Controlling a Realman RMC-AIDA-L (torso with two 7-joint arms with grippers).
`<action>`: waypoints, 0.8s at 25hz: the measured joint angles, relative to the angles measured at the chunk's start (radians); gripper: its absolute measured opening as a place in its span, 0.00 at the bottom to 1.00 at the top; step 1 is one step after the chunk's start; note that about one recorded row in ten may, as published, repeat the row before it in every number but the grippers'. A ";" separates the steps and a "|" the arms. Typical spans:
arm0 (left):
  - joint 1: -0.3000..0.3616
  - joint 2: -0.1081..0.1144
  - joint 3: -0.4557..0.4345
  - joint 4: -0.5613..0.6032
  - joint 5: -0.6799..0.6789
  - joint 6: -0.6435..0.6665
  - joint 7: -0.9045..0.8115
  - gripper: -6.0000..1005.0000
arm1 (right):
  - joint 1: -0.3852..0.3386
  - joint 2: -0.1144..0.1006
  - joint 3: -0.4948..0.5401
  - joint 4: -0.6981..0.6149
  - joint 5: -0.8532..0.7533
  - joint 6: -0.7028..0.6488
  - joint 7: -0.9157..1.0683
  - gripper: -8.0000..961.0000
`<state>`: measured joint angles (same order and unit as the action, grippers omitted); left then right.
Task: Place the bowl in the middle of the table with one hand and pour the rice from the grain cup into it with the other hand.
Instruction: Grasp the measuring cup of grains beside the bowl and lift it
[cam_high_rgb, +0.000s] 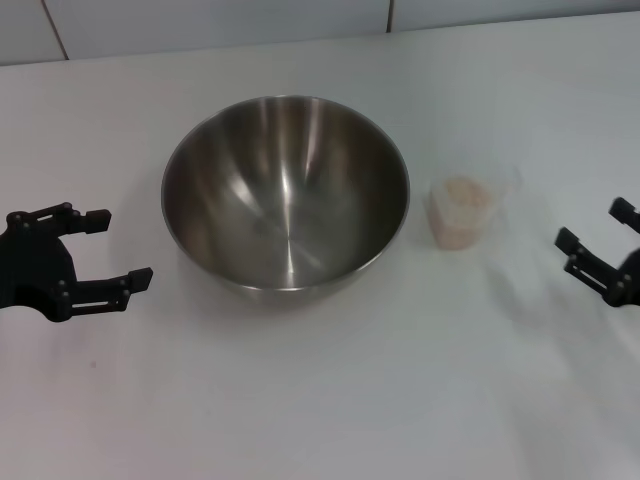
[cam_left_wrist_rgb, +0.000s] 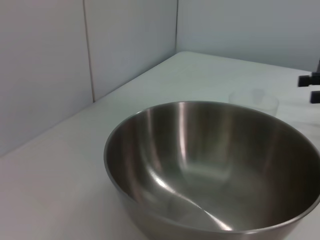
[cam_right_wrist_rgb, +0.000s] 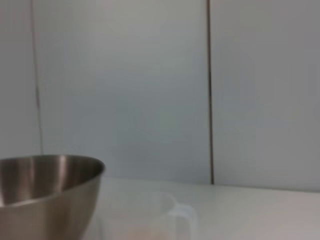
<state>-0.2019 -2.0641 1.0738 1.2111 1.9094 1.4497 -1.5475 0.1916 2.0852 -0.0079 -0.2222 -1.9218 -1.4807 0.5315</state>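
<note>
Just inboard of your wide-open right end effector (cam_high_rgb: 597, 255) stood the grain cup (cam_high_rgb: 461, 211); left end effector (cam_high_rgb: 100, 250), also open, lay farther.

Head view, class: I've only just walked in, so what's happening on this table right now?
Nothing is being held at the moment. The empty bowl sits on the white table, and the grain cup stands beside it on the robot's right, the rice not yet poured. The left gripper waits open, left of the bowl and apart from it. The right gripper is open too, right of the cup, not touching it.
</note>
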 joint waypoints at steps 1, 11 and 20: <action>0.000 0.000 0.000 0.000 0.000 0.000 0.000 0.86 | 0.024 0.000 0.004 0.016 0.000 0.042 -0.011 0.86; -0.013 -0.001 0.003 0.003 0.000 0.006 -0.005 0.86 | 0.122 0.001 0.007 0.053 0.000 0.175 -0.018 0.86; -0.014 -0.001 0.004 0.002 0.000 0.007 -0.003 0.86 | 0.170 0.001 0.006 0.065 0.000 0.231 -0.018 0.84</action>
<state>-0.2156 -2.0647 1.0782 1.2133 1.9097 1.4565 -1.5509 0.3618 2.0863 -0.0020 -0.1568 -1.9221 -1.2493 0.5132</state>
